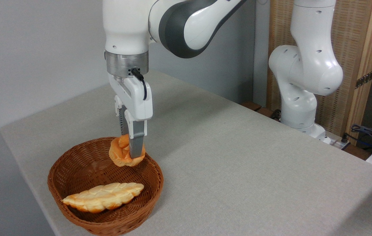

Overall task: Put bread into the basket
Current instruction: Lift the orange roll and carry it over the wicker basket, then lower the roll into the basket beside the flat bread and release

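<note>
The bread point(120, 154), a small golden-orange knotted bun, hangs in the air over the far right part of the basket point(74, 170), just above its rim. My gripper point(132, 154) points straight down and is opening to release the bun, with one grey finger point(137, 144) across its front. The round brown wicker basket sits at the table's front left corner.
A long pale braided loaf point(104, 196) lies in the basket's near half. The arm's white base point(304, 82) stands at the far right beside a wooden panel. Cables point(369, 134) lie past the table's right edge. The grey table point(238, 164) stretches right of the basket.
</note>
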